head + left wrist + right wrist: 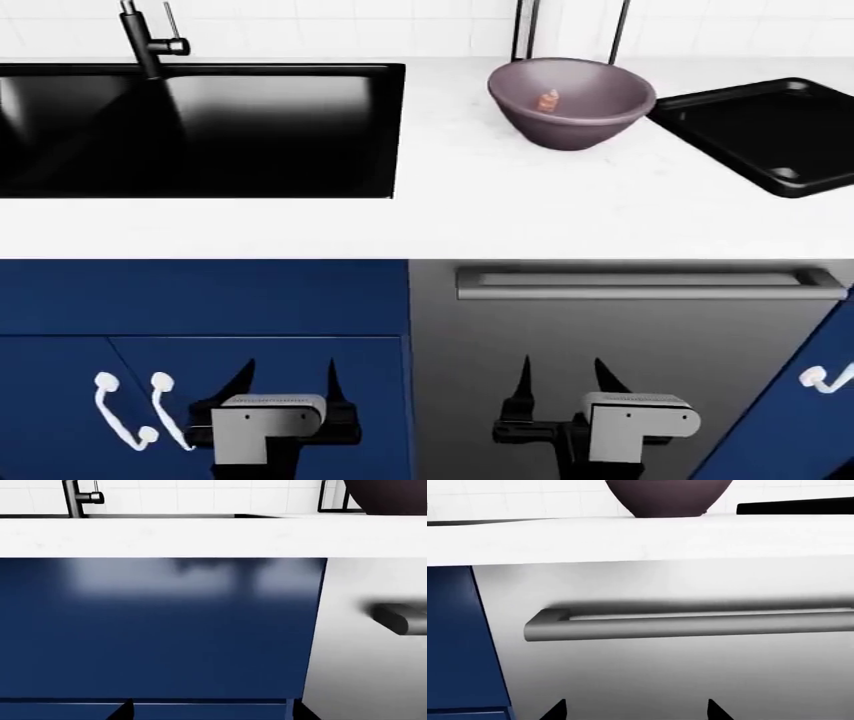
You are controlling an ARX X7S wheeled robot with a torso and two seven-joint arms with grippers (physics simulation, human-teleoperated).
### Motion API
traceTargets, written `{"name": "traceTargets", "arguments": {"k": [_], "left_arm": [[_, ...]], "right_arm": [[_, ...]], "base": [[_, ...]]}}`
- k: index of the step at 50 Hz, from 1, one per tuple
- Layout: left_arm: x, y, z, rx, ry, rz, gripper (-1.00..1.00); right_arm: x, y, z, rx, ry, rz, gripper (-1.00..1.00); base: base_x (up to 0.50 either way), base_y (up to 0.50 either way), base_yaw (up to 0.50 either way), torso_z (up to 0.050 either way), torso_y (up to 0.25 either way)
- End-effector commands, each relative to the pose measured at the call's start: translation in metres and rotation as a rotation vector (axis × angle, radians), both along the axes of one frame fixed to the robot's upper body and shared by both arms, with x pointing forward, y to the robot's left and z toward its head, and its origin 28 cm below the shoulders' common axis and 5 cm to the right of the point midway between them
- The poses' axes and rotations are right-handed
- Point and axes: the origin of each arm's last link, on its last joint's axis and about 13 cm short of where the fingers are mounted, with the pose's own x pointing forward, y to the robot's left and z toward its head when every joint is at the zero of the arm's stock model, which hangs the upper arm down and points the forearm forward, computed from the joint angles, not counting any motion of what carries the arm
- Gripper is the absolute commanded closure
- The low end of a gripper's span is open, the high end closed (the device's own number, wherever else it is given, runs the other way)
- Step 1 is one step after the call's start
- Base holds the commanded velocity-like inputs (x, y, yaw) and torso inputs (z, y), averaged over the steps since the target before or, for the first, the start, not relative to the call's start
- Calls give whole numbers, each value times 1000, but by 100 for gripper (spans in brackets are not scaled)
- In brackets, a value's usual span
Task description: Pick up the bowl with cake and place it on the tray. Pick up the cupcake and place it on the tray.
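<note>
Bowl sits on the counter between sink and tray, touching neither as far as this view shows; cake inside. Both grippers hang low before the cabinets, fingers spread, empty. Right gripper lies almost straight below the bowl (left gripper further off); reach is up and forward. Cupcake not seen.

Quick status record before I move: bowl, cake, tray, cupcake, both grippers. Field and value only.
bowl: upright on the white counter, just left of the tray, not on it
cake: inside the bowl
tray: on the counter at right, partly out of frame; visible part bare
cupcake: not visible in any view
left gripper: open, low in front of the blue cabinet, holding nothing
right gripper: open, low below the grey handle, holding nothing
</note>
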Motion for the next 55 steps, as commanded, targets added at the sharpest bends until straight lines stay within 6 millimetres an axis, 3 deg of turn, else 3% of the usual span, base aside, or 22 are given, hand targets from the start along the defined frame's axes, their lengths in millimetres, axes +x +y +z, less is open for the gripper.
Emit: {"name": "traceTargets", "arguments": {"k": [1, 55], "left_arm": [[0, 0, 0, -1, 1, -1, -100], [0, 0, 0, -4, 6, -6, -100]], "right_arm": [[0, 0, 0, 1, 0, -2, -100], [0, 0, 0, 1, 2, 0, -100]], "base": [[0, -230, 0, 0, 0], [-1, -230, 0, 0, 0]]}}
